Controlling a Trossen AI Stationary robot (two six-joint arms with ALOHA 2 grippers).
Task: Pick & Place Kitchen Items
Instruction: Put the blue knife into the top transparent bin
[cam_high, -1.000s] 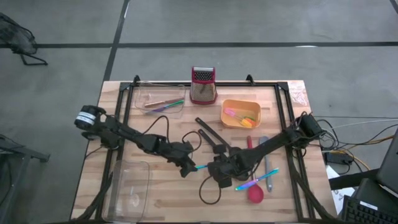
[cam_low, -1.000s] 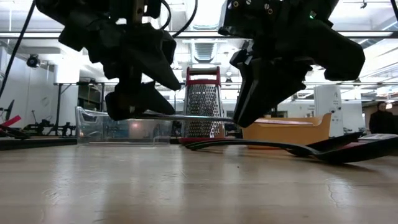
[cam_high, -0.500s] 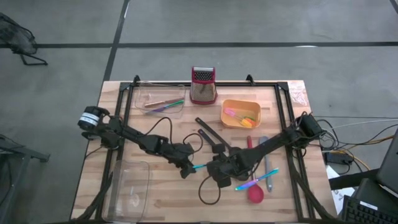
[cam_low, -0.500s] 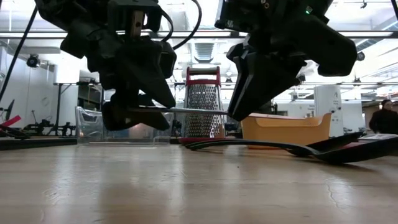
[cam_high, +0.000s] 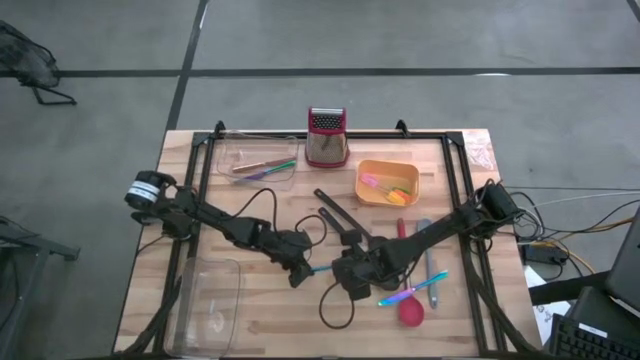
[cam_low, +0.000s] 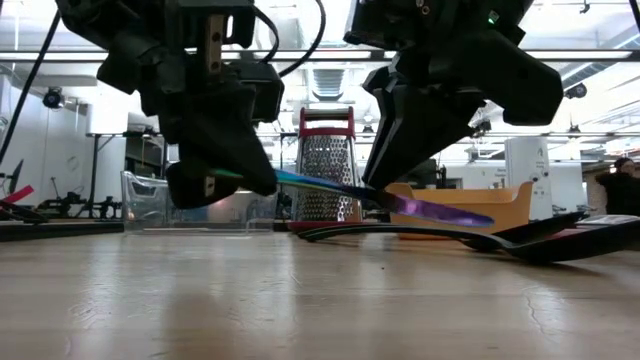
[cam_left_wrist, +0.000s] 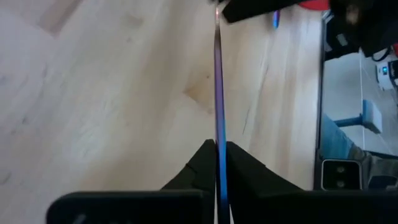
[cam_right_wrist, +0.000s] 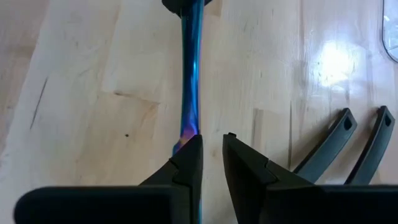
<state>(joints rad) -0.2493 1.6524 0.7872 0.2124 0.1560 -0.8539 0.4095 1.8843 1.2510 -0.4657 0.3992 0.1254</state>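
A slim piece of cutlery (cam_low: 330, 188), teal at one end and purple at the other, hangs above the table's middle between my two grippers. My left gripper (cam_high: 298, 270) is shut on its teal end. My right gripper (cam_high: 348, 272) stands at its purple part (cam_right_wrist: 188, 127) with a narrow bare gap between its fingers. The cutlery runs under one right finger (cam_right_wrist: 189, 155), not through the gap. Two black utensils, a red spoon (cam_high: 409, 308), a grey spatula (cam_high: 428, 250) and another multicoloured piece (cam_high: 412, 292) lie flat on the wood. My left gripper pinches the cutlery's teal end (cam_left_wrist: 218, 134) between its two fingers, on its flat faces. It is lifted clear of the table and slopes down toward its purple end (cam_low: 470, 214). My right gripper's finger (cam_low: 378, 190) stands right at the cutlery; I cannot tell whether it touches it.
A steel grater (cam_high: 326, 135) stands at the far edge, and an orange tub (cam_high: 387, 183) lies to its right. One clear tray (cam_high: 257, 160) lies at the far left, another (cam_high: 210, 295) at the near left. Bare wood shows between the near tray and my grippers.
My left gripper has shut on the cutlery's teal end. The cutlery, level between the grippers before, has tipped: its purple end has dropped toward the table's right and now shows below my right gripper.
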